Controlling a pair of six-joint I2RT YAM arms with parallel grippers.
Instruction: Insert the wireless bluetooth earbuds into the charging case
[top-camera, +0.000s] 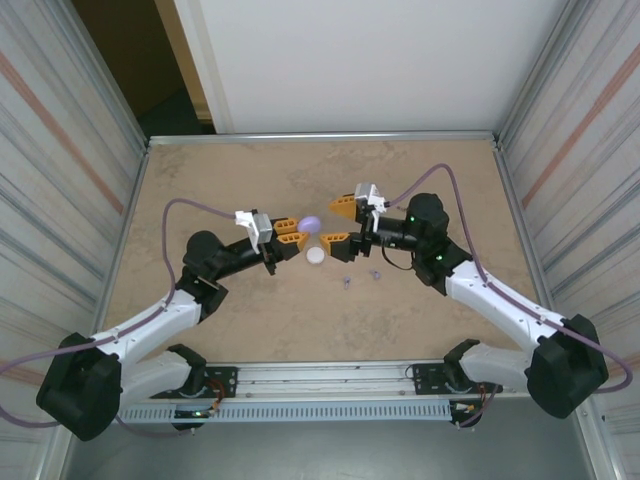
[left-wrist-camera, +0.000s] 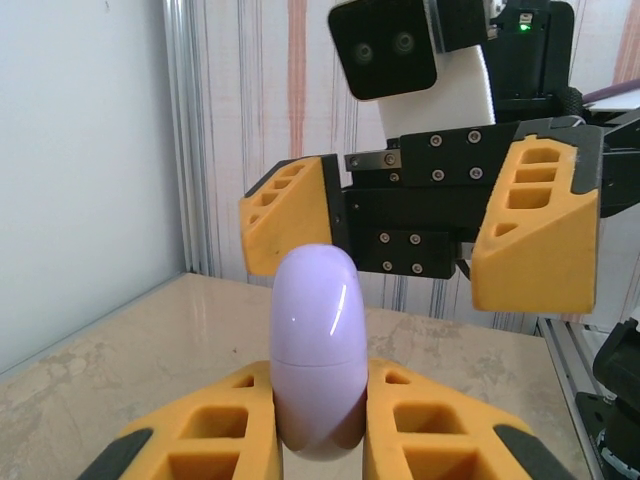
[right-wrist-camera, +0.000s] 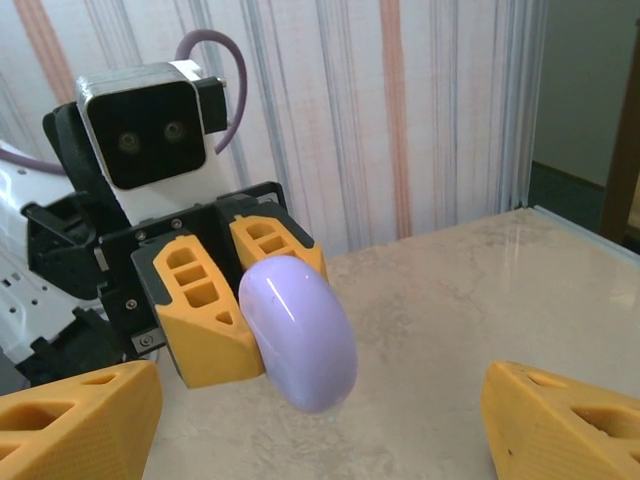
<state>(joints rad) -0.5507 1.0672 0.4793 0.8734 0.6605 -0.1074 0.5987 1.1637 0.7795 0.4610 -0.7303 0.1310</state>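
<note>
Left pincer (top-camera: 296, 234) clenches the lilac pebble-shaped charging case (top-camera: 311, 223) above the tan desk (top-camera: 200, 180); right pincer (top-camera: 338, 223) stands released at its 3 o'clock; two tiny purple earbuds (top-camera: 347, 283) lie at 5 o'clock

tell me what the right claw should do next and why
Probably ease the open right claw forward and close it on the free upper end of the purple charging case. The left claw is shut on its lower end, the case looks closed, and the right claw faces it with jaws wide.
</note>
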